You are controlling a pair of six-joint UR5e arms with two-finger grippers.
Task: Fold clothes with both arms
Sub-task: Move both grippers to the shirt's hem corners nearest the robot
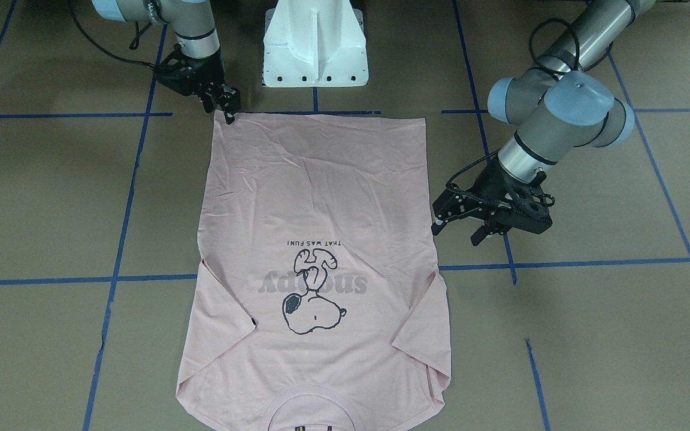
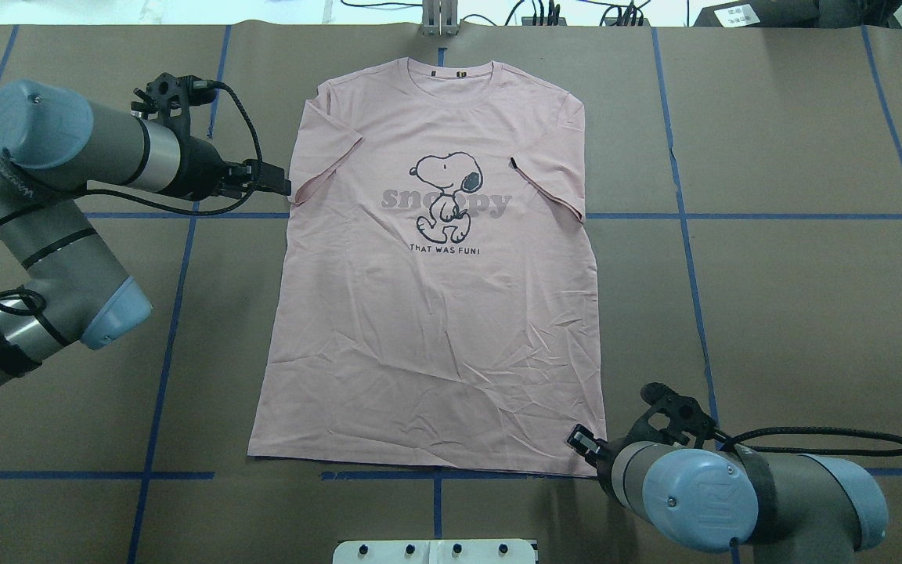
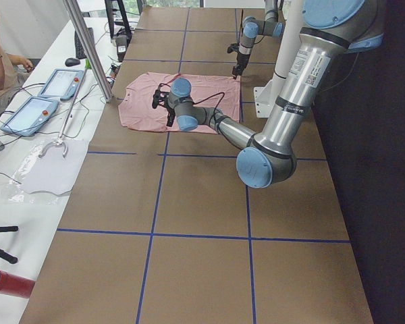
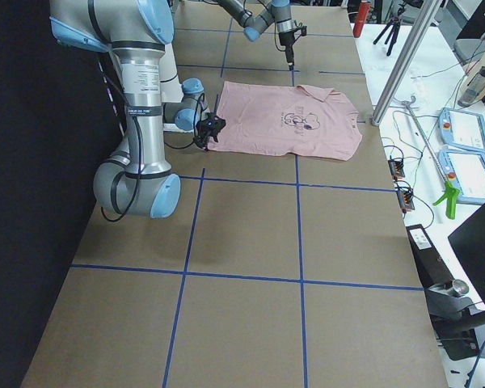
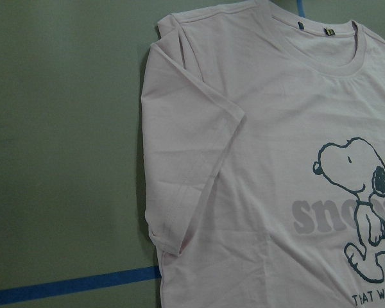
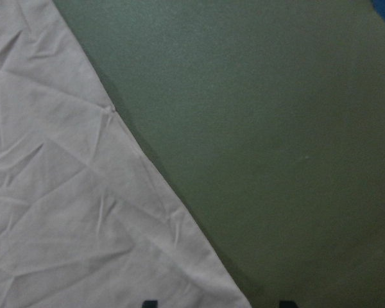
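Brown table (image 2: 780, 313), T-shirt (image 2: 435, 337) beside left hand (image 2: 283, 186)

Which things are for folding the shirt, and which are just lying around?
For the job:
pink T-shirt
left gripper
right gripper

Just lying about:
tablets
red cylinder
green tool
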